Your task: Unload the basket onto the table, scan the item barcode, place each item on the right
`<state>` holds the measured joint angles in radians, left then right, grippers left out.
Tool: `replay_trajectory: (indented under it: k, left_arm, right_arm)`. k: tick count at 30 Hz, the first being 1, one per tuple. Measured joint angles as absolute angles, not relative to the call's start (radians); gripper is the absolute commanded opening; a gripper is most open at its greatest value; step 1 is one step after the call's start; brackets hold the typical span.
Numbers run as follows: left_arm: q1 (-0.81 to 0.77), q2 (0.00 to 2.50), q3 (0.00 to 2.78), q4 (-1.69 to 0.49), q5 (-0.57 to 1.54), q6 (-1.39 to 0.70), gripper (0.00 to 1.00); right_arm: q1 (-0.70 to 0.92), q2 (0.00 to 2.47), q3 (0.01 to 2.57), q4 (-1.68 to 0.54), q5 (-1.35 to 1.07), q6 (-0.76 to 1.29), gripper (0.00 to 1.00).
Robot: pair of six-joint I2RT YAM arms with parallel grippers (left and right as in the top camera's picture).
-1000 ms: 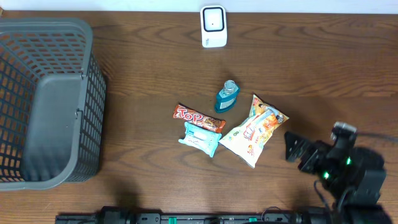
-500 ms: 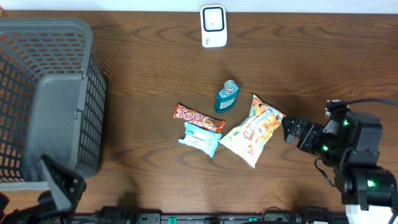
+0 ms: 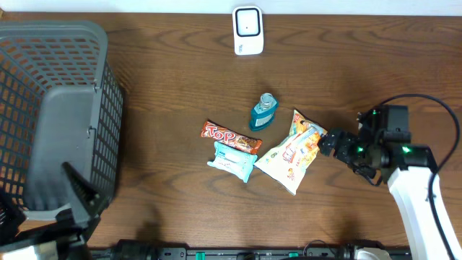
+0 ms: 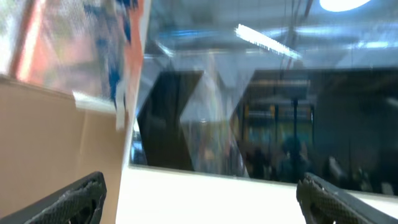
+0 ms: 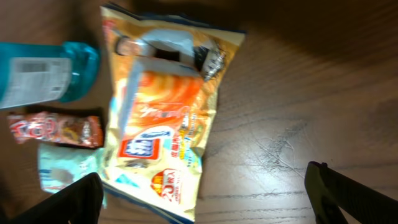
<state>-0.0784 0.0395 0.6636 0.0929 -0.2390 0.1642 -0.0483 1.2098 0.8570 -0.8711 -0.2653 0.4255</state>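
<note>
My right gripper (image 3: 328, 144) is spread wide with nothing between its fingers, and it sits just beside the right edge of the bag (image 3: 294, 153), the item I judge easiest to take. The bag lies flat on the table (image 3: 180, 87), right of the bottle (image 3: 263, 112), the bar (image 3: 229, 136) and the pack (image 3: 232, 160). Its long axis runs on a slant from far-right to near-left, so I face its long side near the far end. In my wrist view it lies ahead and a little left of the gap between my fingers. The scanner (image 3: 247, 30) stands well apart at the far edge. My left gripper (image 4: 200, 186), also spread wide, is high up by the basket (image 3: 50, 43), pointing away from the table and much farther from the bag, so I judge the pick is my right arm's.
</note>
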Motion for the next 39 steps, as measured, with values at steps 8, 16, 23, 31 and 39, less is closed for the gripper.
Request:
replay_trajectory:
  k: [8, 16, 23, 31, 39]
  left_arm:
    - [-0.078, 0.042, 0.633, -0.053, -0.119, 0.056, 0.98]
    - [-0.078, 0.044, 0.556, -0.179, -0.012, 0.030, 0.98]
    - [-0.078, 0.044, 0.554, -0.323, 0.002, 0.026, 0.98]
    - [-0.078, 0.045, 0.554, -0.425, 0.002, 0.028, 0.98]
    - [-0.078, 0.045, 0.560, -0.442, 0.003, 0.040, 0.98]
  right_arm:
    - [0.032, 1.267, 0.855, -0.791, -0.274, 0.424, 0.99]
    - [0.239, 1.267, 0.855, -0.695, -0.204, 0.273, 0.89]
    - [0.276, 1.267, 0.855, -0.619, -0.063, 0.228, 0.96]
    - [0.276, 1.341, 0.855, -0.537, -0.025, 0.186, 0.74]
    - [0.265, 1.510, 0.855, -0.504, -0.021, 0.189, 0.71]
